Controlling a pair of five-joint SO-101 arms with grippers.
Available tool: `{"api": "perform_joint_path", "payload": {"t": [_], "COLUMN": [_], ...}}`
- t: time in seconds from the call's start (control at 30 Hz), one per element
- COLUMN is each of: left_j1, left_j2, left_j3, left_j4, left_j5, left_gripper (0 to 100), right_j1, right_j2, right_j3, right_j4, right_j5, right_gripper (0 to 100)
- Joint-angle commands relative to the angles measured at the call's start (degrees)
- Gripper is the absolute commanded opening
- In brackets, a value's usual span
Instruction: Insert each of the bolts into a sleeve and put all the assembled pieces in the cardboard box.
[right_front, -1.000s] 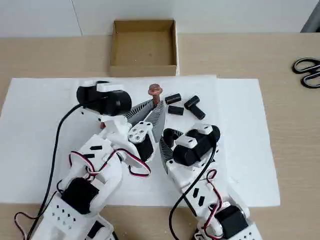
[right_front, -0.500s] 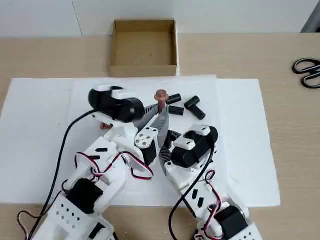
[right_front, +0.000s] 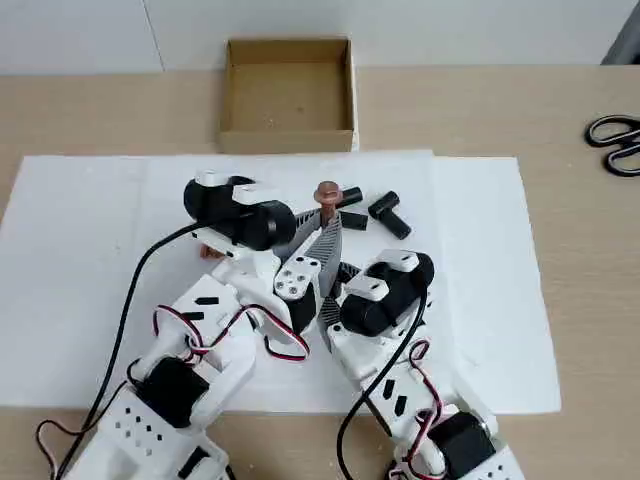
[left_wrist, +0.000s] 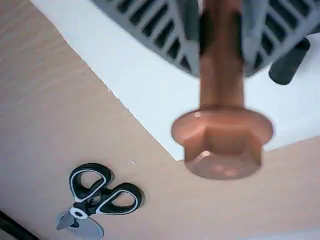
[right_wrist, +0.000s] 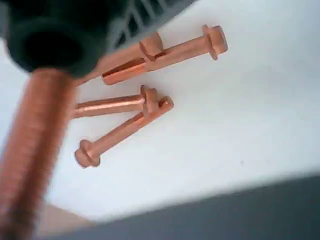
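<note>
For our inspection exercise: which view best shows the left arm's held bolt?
Left wrist view: the bolt, head and shank, looms close. High view: its distant head. Right wrist view: its threaded end.

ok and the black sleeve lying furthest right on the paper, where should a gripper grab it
Grip the sleeve across its middle from straight above, one finger on each long side. It lies flat and slanted on the white paper, so its curved flanks are exposed and both open ends stay free. Another sleeve seems to touch its far end, so avoid that end.
</note>
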Motion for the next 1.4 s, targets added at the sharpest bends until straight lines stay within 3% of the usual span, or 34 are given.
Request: {"api": "perform_joint_path", "payload": {"t": [0.0,0.33,0.8,1.17,1.37], "left_j1": [0.18,1.14,1.23,1.23,0.79], "left_j2": [-0.88,-0.88,-1.32,-1.32,-1.32], "left_j3": [0.40,1.98,1.54,1.45,-5.67], "left_j4": [-1.76,-1.32,10.90,14.15,24.26], "left_j5": [-0.53,-0.26,-0.53,-5.19,-5.19], "left_gripper": [1,1,1,1,13], "right_j1": [-0.31,-0.22,-0.04,-0.04,-0.04], "right_j2": [-0.48,-0.48,-0.66,-0.66,-0.66], "right_j3": [-0.35,-0.44,-0.18,-0.18,-0.18], "right_j4": [-1.36,-1.36,-1.36,-1.36,-1.36], "right_j5": [-0.62,-0.62,-0.62,-0.62,-0.62], "right_gripper": [0.4,0.4,0.4,0.4,0.4]}}
